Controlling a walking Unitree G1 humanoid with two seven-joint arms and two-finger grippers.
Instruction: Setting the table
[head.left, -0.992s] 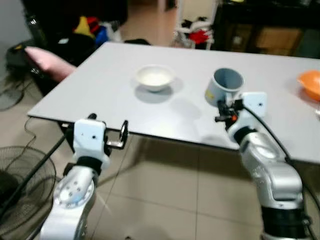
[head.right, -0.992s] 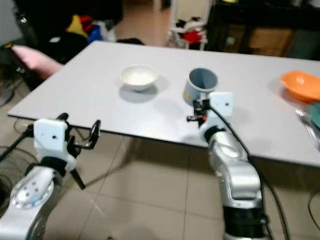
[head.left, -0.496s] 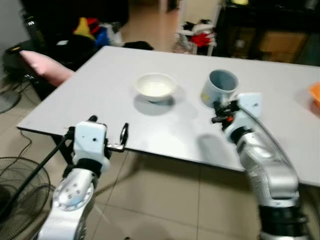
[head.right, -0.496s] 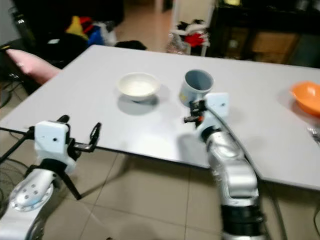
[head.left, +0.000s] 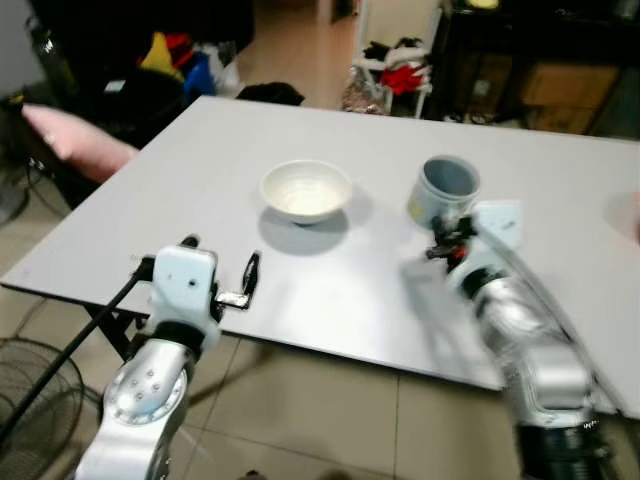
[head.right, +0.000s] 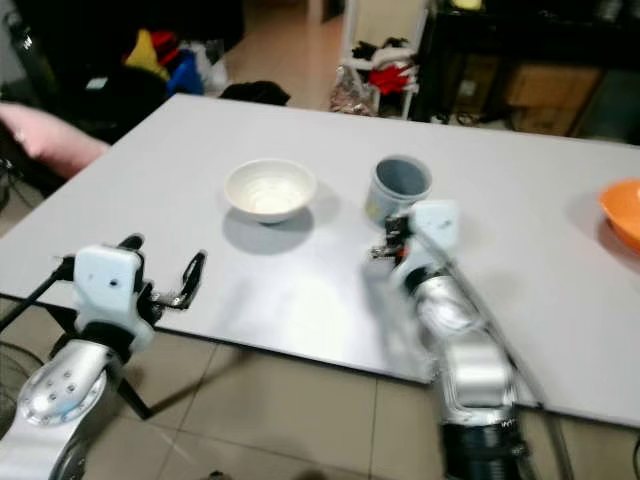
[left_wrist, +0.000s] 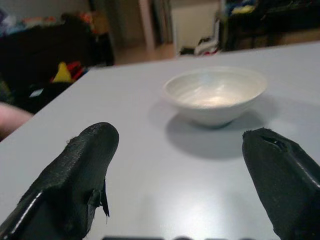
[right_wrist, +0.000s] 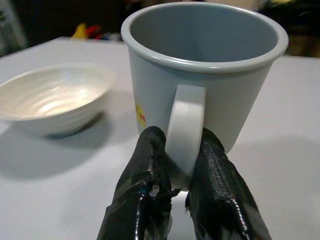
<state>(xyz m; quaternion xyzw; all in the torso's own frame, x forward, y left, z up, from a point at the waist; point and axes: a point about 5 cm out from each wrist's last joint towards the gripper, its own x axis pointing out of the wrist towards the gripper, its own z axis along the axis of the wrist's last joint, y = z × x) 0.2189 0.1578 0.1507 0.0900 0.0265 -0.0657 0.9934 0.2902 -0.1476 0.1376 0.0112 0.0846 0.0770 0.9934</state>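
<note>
At the near left edge of the grey table (head.left: 200, 200), the left gripper (left_wrist: 187, 170) hovers with its fingers spread wide, aimed at the white bowl (head.left: 305, 189). To the bowl's right the grey-blue mug (head.left: 446, 190) is held up off the table, its handle pinched between the right gripper's (right_wrist: 182, 170) closed fingers. Such a narrow hold on the handle alone looks risky: the mug could swing, tip or slip, or knock the nearby bowl.
</note>
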